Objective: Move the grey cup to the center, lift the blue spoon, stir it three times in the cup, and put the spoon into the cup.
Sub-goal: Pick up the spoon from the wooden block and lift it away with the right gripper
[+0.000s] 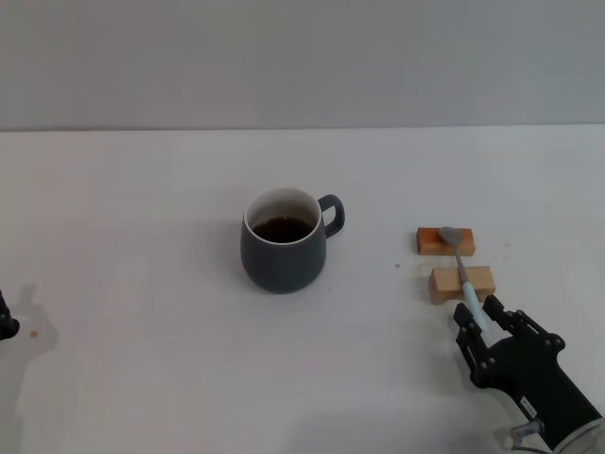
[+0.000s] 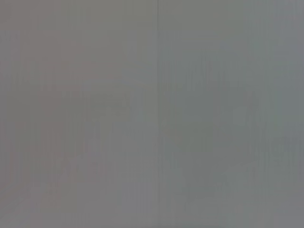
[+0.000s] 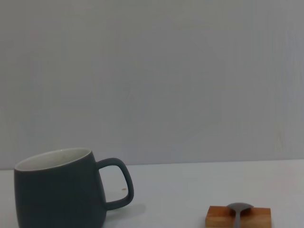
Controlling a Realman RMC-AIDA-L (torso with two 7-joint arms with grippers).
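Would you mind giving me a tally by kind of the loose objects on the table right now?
Cups: 1, the grey cup
Spoons: 1, the blue spoon
Wooden blocks: 2, the far block and the near block
Total: 4

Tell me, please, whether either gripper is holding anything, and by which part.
The right gripper flanks the blue spoon's pale handle end, but a closed grip cannot be confirmed. The left gripper holds nothing.

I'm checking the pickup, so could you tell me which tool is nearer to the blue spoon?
Right. The right tool is at the blue spoon's handle end, fingers either side. The left tool sits at the table's far left edge, to the left of the grey cup.
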